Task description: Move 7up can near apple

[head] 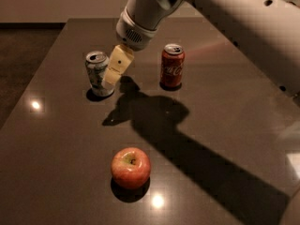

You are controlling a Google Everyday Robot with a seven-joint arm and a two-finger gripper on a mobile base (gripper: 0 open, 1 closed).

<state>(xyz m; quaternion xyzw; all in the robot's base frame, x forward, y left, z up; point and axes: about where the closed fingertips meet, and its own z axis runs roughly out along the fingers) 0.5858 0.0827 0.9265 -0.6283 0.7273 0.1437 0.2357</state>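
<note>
The bulky white robot arm (225, 18) is slanting down from the upper right toward the left. Its round white wrist (138, 25) is pointing downward, with the cream-coloured gripper (115, 70) hanging beneath it, upper left of centre.

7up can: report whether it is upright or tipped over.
Upright. The 7up can stands on its base on the table, silver top facing up. The gripper hangs close beside it, toward the Coca-Cola can.
</note>
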